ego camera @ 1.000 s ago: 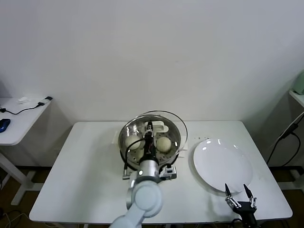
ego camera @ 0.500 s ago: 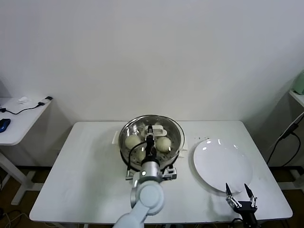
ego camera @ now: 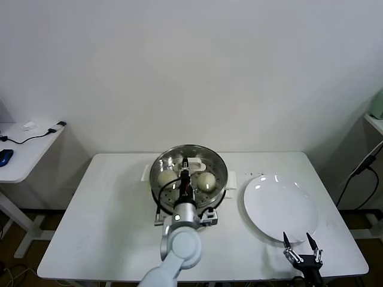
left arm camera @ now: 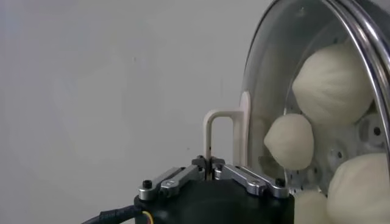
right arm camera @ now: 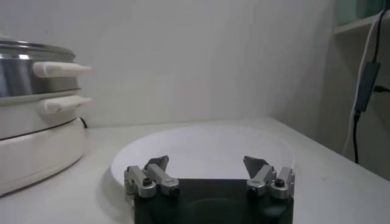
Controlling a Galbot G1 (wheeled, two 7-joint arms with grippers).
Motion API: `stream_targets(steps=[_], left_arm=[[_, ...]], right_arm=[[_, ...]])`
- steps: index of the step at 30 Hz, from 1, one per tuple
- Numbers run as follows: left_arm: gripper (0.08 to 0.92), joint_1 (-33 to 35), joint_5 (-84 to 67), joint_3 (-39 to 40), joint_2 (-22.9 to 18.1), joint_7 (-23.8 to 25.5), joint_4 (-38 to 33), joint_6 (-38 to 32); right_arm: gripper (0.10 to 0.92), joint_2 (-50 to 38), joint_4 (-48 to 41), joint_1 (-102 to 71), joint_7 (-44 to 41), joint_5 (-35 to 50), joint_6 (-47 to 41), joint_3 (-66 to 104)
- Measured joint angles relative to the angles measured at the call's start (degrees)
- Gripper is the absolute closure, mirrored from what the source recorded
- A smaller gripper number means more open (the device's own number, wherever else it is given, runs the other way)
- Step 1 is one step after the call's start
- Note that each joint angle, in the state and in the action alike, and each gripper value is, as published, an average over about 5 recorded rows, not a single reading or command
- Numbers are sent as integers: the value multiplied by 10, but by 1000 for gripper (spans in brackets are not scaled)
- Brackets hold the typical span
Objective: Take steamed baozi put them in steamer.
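The steamer [ego camera: 160, 164], a shiny steel pot on a white base, stands at the table's back middle. Two cream baozi [ego camera: 167, 178] [ego camera: 207, 180] show inside it beside my arm. A round glass lid [left arm camera: 268, 91] lies over the pot, and four baozi [left arm camera: 334, 79] [left arm camera: 289, 141] [left arm camera: 359, 189] show through the glass. My left gripper [ego camera: 185, 168] [left arm camera: 209, 163] is above the pot's middle, shut on the lid's white arched handle [left arm camera: 218, 122]. My right gripper [ego camera: 297, 240] [right arm camera: 207, 164] hangs open and holds nothing at the table's front right, just before the white plate [ego camera: 280, 206] [right arm camera: 207, 143].
The plate is bare. The steamer's white side handles [right arm camera: 61, 68] and base [right arm camera: 36, 152] lie to one side of my right gripper. The white table [ego camera: 108, 215] ends close in front. A side table with cables [ego camera: 24, 140] stands far left; a cable [ego camera: 359, 173] hangs far right.
The glass lid, tilted up and back a second ago, has come down flat over the steamer with my left gripper still on its handle. The right arm has stayed put.
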Motion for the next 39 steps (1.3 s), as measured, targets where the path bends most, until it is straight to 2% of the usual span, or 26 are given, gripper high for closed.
stream_targets(steps=[11, 22, 32, 35, 39], left_arm=[[846, 6, -12, -5, 0, -16, 5, -3], [542, 13, -38, -1, 10, -23, -15, -12], [256, 34, -93, -3, 34, -34, -74, -30], [196, 45, -120, -10, 43, -45, -97, -47], [179, 67, -184, -31, 51, -71, -127, -93]], right_arm=[[203, 0, 0, 1, -3, -1, 7, 0], [203, 0, 2, 4, -6, 0, 7, 0], [203, 7, -1, 11, 1, -1, 7, -3], [203, 8, -5, 13, 6, -1, 12, -2], [203, 7, -6, 13, 9, -1, 21, -2]])
